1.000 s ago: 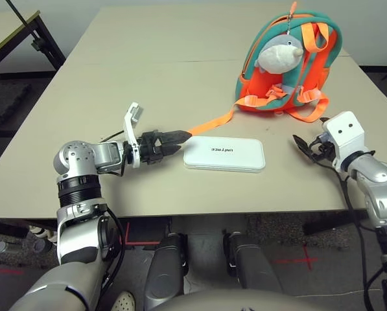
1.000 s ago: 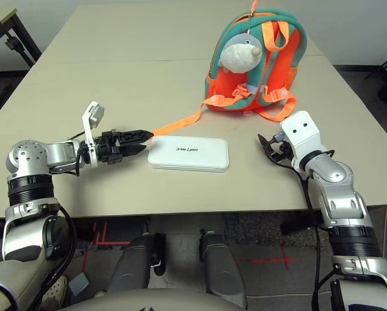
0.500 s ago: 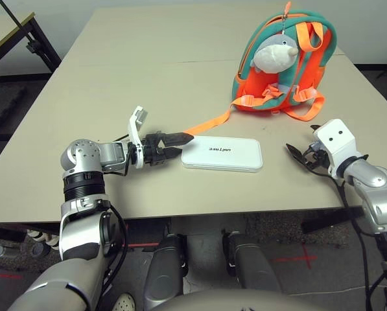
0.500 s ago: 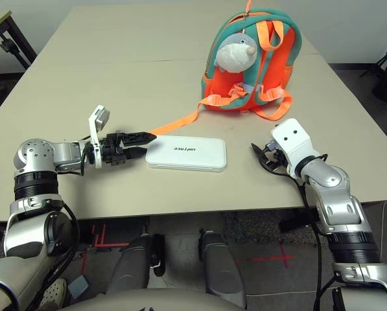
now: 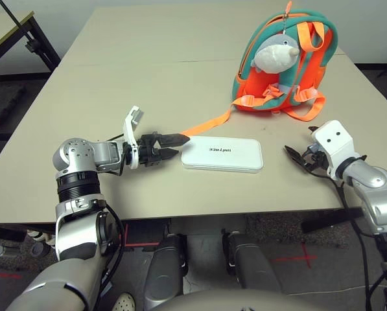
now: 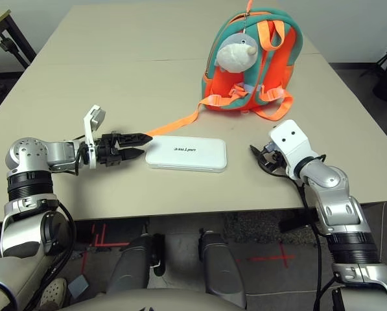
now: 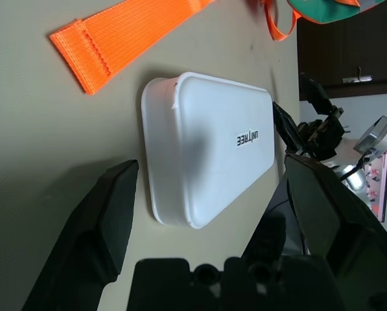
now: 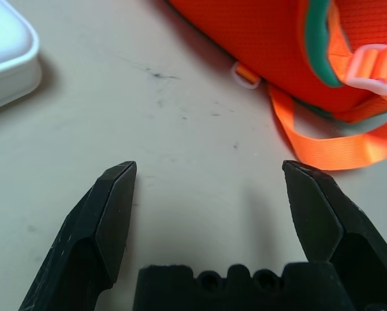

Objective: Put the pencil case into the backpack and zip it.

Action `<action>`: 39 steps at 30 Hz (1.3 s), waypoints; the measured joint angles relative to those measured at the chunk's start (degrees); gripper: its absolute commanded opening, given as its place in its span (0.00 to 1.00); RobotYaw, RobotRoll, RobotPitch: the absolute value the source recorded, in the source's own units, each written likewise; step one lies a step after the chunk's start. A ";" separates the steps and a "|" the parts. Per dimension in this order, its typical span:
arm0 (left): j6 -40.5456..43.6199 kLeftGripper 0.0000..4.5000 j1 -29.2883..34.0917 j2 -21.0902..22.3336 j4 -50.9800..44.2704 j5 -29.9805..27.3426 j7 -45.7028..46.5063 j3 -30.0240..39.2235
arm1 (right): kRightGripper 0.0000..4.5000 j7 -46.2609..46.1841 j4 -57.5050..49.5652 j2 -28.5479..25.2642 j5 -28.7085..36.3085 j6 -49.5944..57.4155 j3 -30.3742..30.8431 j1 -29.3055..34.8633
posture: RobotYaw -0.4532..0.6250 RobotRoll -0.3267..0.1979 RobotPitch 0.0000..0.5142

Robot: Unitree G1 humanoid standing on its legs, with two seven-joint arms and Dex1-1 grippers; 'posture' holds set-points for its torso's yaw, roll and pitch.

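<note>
Checking occlusions first: backpack (image 5: 285,61) zipper and opening aren't visible from the head views, only its strap side with the grey plush toy (image 5: 277,54) hanging on it. The right wrist view cuts it off to a lower edge and a strap loop.

Left gripper (image 5: 177,144) is low over the table (image 5: 148,84), forearm roughly level, pointing toward the robot's right at the short end of the pencil case (image 5: 222,153); fingers spread, tips just short of the case, holding nothing. A loose orange strap (image 5: 209,123) ends just beyond those tips.

Right gripper (image 5: 293,156) is near the case's other end, well apart from it, aimed back toward it; fingers wide open, empty, bare table between them.

Pencil case lies flat near the front table edge, long axis left-right, lettering up. Backpack stands behind it, to the right.
</note>
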 measured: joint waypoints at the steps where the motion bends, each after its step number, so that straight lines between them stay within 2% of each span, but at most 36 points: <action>1: -0.09 1.00 0.00 0.07 0.04 0.19 0.00 0.00 | 0.99 0.33 0.00 -0.07 -0.08 0.00 0.25 0.00 | 0.32 0.62 0.33; 13: -2.79 1.00 -0.31 0.44 2.69 1.88 -0.30 -0.19 | 0.99 5.31 -1.00 -2.89 -1.18 0.16 2.67 0.01 | 0.32 0.62 0.33; 14: -2.93 1.00 -0.32 0.44 2.79 1.91 -0.45 -0.22 | 0.96 5.74 -1.21 -3.11 -1.18 0.17 2.94 0.01 | 0.32 0.62 0.32; 17: -3.39 1.00 -0.39 0.43 3.32 1.99 -0.76 -0.43 | 0.79 6.76 -1.72 -3.55 -1.18 0.20 3.49 0.01 | 0.32 0.62 0.32; 26: -3.87 1.00 -0.55 0.42 4.13 1.98 -1.33 -1.24 | 0.00 9.73 -4.23 -3.75 -1.08 1.00 4.23 -0.04 | 0.31 0.62 0.33; 39: -4.11 1.00 -0.55 0.30 4.12 1.99 -1.68 -1.64 | 0.00 11.59 -4.96 -1.21 -1.21 1.30 9.24 -1.91 | 0.32 0.62 0.32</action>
